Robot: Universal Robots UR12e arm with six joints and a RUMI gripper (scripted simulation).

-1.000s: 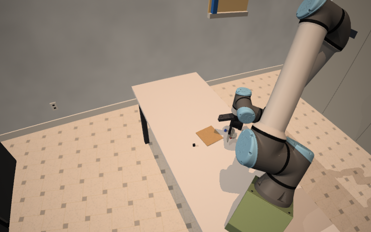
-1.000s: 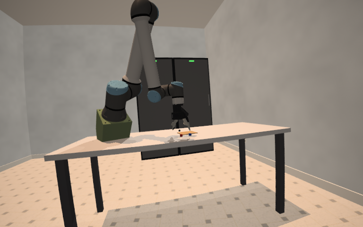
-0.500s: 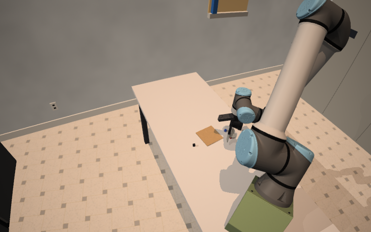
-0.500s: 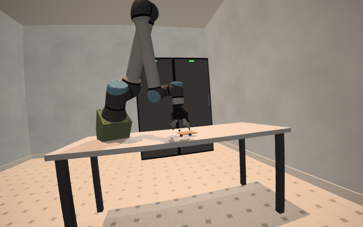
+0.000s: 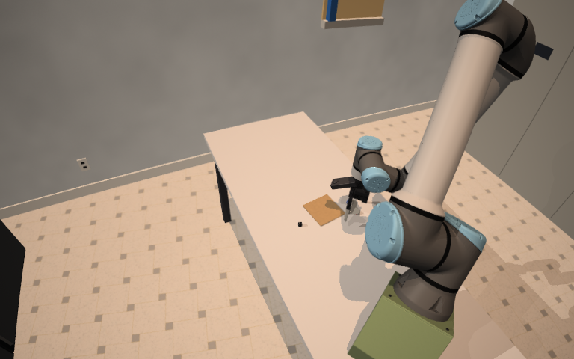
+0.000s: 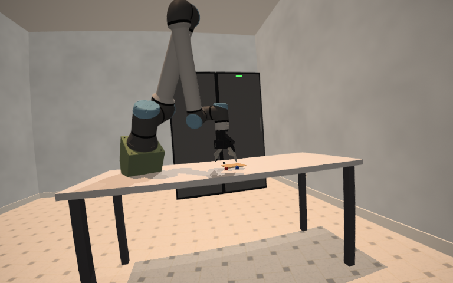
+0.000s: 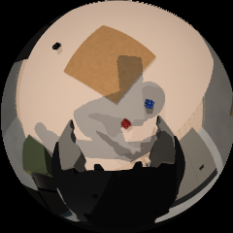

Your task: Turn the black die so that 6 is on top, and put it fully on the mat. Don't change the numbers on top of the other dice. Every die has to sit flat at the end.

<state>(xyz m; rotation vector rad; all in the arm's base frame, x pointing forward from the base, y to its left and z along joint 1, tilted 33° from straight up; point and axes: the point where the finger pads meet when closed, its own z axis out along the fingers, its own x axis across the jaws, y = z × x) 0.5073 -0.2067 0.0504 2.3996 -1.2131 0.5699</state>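
Tool [image 7: 116,127] spread apart, holding nothing, above red die [image 7: 125,123]; black die [image 7: 56,46] off mat [image 7: 99,55].

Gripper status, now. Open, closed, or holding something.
Gripper: open, holding nothing. It hangs over the table above the red die, with the black die off beyond the mat.
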